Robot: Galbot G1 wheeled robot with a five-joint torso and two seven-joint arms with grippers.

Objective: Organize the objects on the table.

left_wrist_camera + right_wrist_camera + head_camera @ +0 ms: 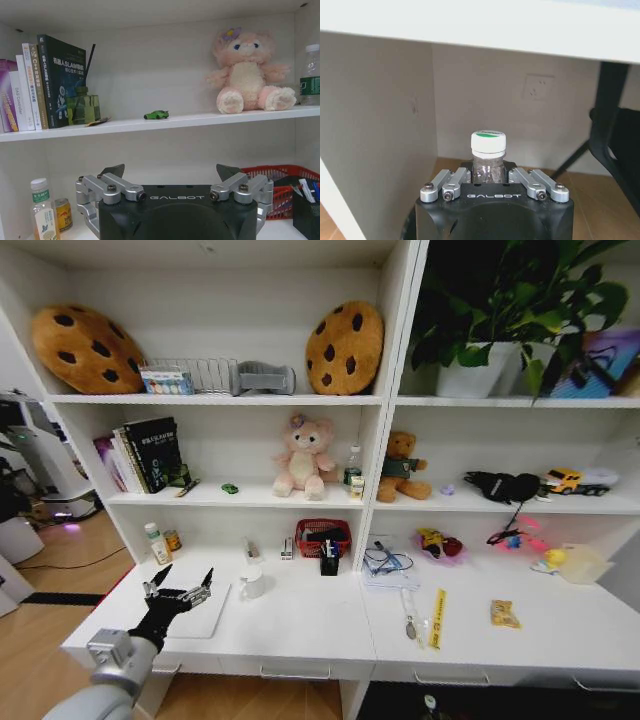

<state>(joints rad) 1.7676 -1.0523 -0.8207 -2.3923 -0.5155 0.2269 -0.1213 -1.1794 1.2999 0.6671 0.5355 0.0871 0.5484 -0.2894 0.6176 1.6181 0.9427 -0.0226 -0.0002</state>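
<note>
Above the surface's [300, 625] near left end, the left gripper [180, 592] hovers open, empty, holding still. Low beneath it, the right gripper [490, 172] clamps a capped bottle [488, 150]. Green toy car [230, 488] sits on the shelf beyond; reaching it needs lifting.

I see the green toy car [156, 115] upright on the shelf; pens [329, 551] upright in a black holder on the white surface [300, 625].
</note>
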